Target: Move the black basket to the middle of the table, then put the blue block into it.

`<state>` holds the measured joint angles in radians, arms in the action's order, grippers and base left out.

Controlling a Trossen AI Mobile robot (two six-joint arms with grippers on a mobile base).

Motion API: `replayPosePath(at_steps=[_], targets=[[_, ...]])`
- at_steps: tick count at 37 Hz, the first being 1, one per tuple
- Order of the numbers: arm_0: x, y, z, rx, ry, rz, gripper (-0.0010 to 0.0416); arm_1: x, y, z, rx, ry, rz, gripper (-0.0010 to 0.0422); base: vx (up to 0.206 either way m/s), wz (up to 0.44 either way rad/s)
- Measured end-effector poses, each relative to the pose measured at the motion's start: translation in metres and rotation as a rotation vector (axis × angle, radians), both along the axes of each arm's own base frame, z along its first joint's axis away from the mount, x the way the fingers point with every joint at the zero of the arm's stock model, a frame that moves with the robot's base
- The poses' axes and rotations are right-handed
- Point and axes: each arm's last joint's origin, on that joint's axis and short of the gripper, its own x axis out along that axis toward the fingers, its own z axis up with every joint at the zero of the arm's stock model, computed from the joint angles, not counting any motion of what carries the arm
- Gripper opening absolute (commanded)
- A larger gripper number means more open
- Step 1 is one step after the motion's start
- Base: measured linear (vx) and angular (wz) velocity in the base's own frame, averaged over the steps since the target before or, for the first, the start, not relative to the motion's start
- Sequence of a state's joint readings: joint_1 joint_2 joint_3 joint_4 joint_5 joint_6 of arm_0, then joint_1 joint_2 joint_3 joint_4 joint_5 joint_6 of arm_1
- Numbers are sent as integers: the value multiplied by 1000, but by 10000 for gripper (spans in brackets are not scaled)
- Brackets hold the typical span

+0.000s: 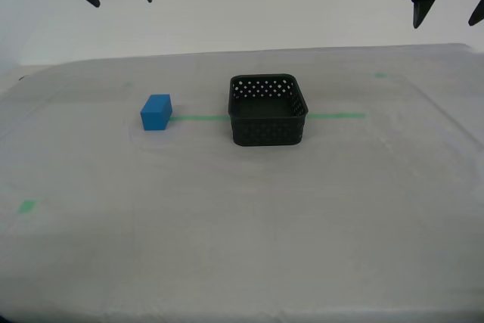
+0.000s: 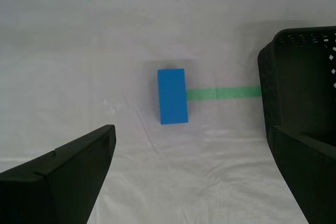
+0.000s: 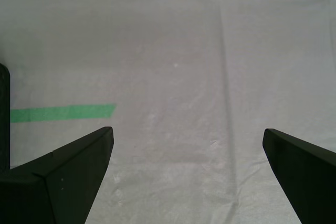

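No writing shows anywhere. On the table (image 1: pixel 242 247), one blue block (image 1: pixel 156 112) lies near one black basket (image 1: pixel 267 110), apart, both on the green tape line (image 1: pixel 336 116). Above, my second gripper (image 2: pixel 199 182) and my first gripper (image 3: pixel 189 177) hang wide open, empty.

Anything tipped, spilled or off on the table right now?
Nothing stands out. The black basket sits upright and empty on the green tape line. The blue block rests flat on the table beside it, not touching. Both hands hang open above, holding nothing.
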<state>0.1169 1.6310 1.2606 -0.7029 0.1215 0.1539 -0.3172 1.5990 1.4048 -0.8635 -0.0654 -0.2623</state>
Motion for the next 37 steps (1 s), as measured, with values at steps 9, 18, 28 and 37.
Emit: replayPosePath(at_steps=[9, 18, 28, 37], targets=[[0, 0, 0, 0, 0, 1, 398, 2, -1, -9, -30, -13, -9, 399, 0, 0], [0, 0, 0, 0, 0, 1, 398, 2, 0, -10, -11, -21, 49, 402, 0, 0], [0, 0, 0, 0, 0, 0, 399, 11, -3, -31, -2, 45, 53, 401, 0, 0], [0, 0, 0, 0, 0, 0, 399, 32, -11, -72, -7, 142, 25, 401, 0, 0]])
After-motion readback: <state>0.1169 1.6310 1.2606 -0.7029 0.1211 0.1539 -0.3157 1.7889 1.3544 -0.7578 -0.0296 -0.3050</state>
